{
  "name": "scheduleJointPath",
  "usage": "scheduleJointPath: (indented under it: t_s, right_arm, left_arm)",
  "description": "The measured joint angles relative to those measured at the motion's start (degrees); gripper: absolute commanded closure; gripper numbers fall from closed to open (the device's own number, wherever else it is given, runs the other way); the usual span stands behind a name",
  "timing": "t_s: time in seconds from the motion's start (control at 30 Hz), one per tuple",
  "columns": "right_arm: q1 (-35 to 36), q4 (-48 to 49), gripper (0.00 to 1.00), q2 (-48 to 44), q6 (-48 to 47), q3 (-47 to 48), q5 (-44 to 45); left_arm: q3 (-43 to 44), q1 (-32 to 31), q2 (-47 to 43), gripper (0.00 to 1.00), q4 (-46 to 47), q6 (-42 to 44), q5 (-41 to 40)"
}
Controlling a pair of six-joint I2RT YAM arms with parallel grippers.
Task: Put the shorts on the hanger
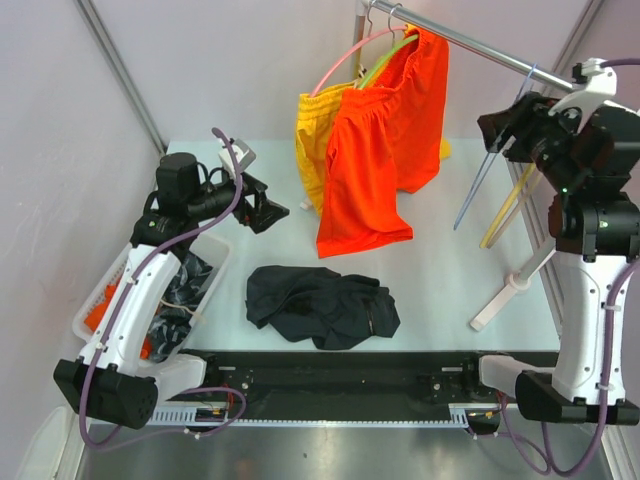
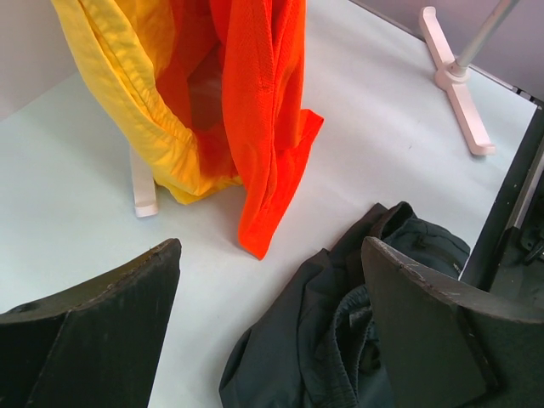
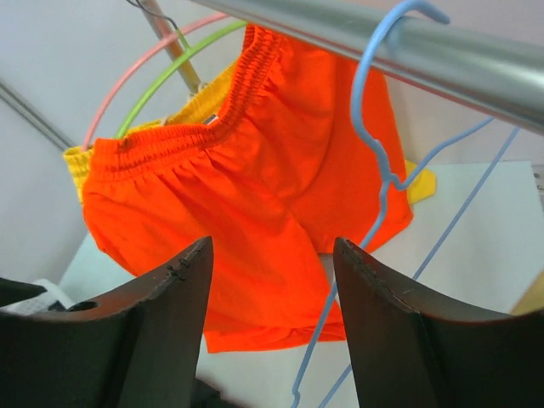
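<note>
Though untouched by either arm, shorts (image 1: 320, 305): crumpled in a dark heap on the counter (image 1: 450, 270), well below the rail (image 1: 470, 45) and nearer the arm bases, waistband not told apart in the folds.
hanger (image 3: 387, 178): thin light-blue wire, hooked over the rail toward its right end, hanging bare, just right of the orange shorts.
left fingers (image 1: 268, 212): spread wide, holding nothing, raised above the counter out past the rail's left end, with the dark heap and the hanging hems in the wrist view.
right fingers (image 1: 503, 130): part open, empty, up at rail height close by the blue hook, apart from the wire.
orange shorts (image 1: 385, 150): hung by the waistband near the rail's left end, hem just clear of the counter.
yellow shorts (image 1: 312, 140): hung behind the orange pair, toward the rail's left end.
pink hanger (image 1: 340, 65), green hanger (image 1: 385, 60): on the rail, carrying those two pairs.
basket (image 1: 95, 295): white, far left of the rail, cloth inside.
</note>
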Motion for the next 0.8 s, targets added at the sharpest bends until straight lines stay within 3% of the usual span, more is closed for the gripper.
scheduleJointPath:
  t_s: [0.37,0.8]
  right_arm:
    - [17.6,0.5,0.39,0.6,-8.9,-2.2,29.0]
    - [18.7,-1.0,0.40,0.9,-10.2,-6.2,41.7]
  left_arm:
    - [0.0,0.0,0.5,0.10,0.4,-1.8,-0.8]
    - [0.0,-0.1,2.1,0.09,1.2,-2.5,-1.9]
